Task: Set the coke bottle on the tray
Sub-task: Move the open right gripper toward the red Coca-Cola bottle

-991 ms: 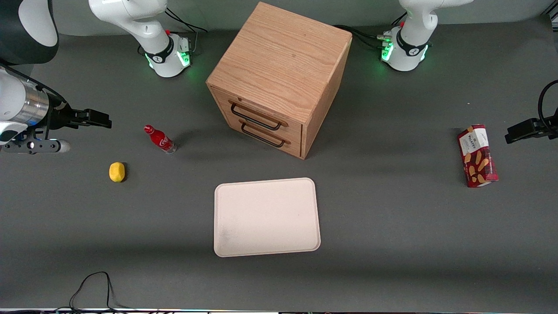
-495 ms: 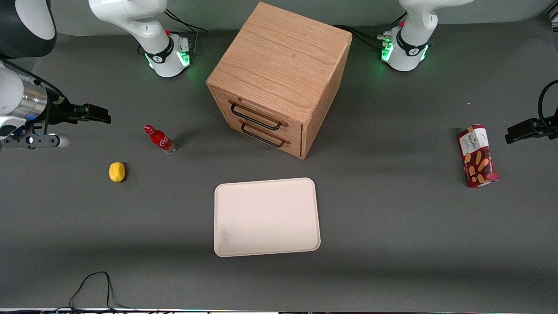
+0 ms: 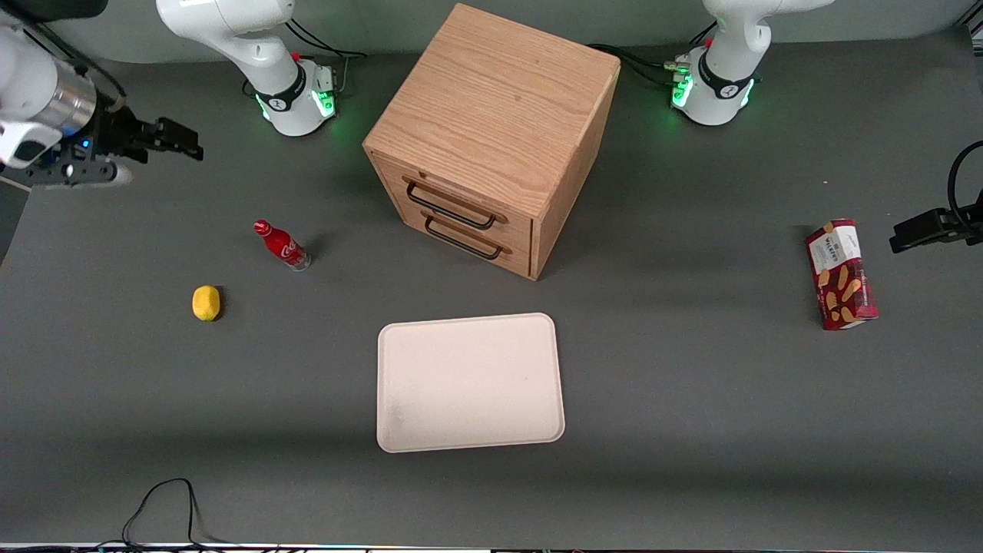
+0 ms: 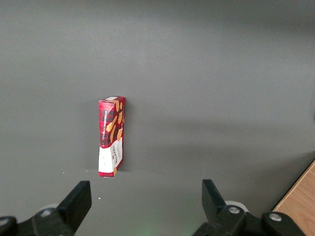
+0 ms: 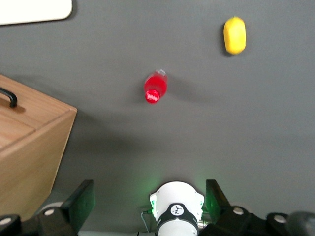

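Likely light, rigid and slick, the upright coke bottle (image 3: 282, 245) wants gripping mid-body by the spread-fingered, empty gripper (image 3: 184, 138) above.

1. The coke bottle (image 3: 282, 246) is small and red, with a red cap, white script on its side and a clear base. It stands upright on the grey table, just above mid-height in the front view, toward my working arm's end.
2. The tray (image 3: 470, 382) is a large, flat cream-white rectangle with rounded corners and a low rim. It lies bare in the lower middle of the frame, well apart from the bottle.
3. My gripper (image 3: 184, 142) hangs fingers spread in the upper corner, above the bottle and apart from it.
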Robot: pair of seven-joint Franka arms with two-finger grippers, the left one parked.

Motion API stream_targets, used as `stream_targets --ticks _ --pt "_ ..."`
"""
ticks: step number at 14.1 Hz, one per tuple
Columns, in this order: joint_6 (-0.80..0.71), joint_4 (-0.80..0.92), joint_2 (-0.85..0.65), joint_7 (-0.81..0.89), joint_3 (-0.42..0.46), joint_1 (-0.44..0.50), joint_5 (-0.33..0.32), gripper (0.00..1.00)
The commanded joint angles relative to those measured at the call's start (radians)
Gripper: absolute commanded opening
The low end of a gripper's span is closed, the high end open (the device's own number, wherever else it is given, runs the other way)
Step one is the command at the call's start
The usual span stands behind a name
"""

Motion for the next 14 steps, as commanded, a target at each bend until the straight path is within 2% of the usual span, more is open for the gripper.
stream_targets --ticks 1,9,14 --pt "0.079 -0.158 -0.13 -0.015 0.002 0.008 -0.028 1.0" --pt "0.177 -0.232 -0.121 -0.01 0.005 0.019 -0.028 1.0" --pt "0.318 -0.336 -0.121 -0.01 0.007 0.022 -0.028 1.0"
